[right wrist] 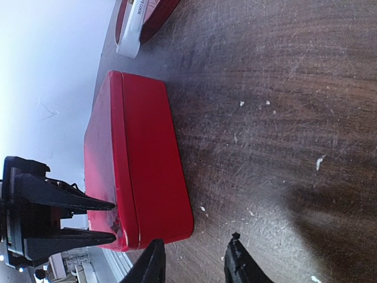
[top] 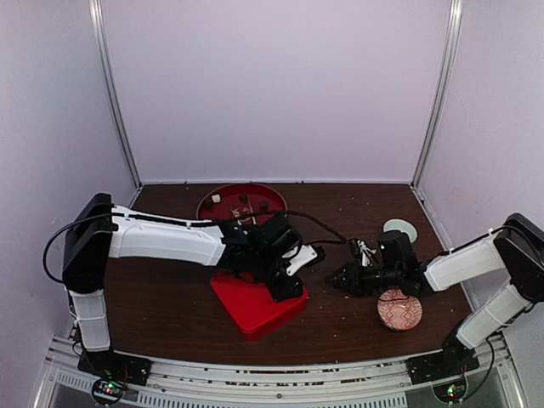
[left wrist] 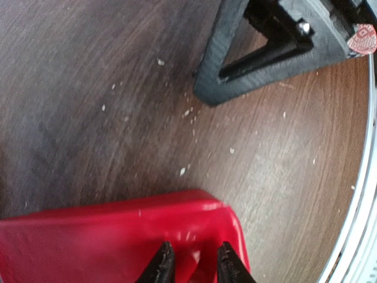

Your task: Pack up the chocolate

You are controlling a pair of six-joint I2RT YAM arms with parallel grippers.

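Both narrowly parted, empty: left gripper over box corner, right gripper beside box; chocolate beyond box, nearer left

Quick rundown of how I look, since people asked. Both arms are the same build: my left arm and right arm have chunky white shells on the long sections and black blocks at the joints. A thin black cable curls out near the left shoulder. Each base is a black plate with tiny green and red lights. My left claw has two dark pointed fingers, and the right claw is the same. Side-on, the right one is a ridged black triangular frame with a shiny screw.
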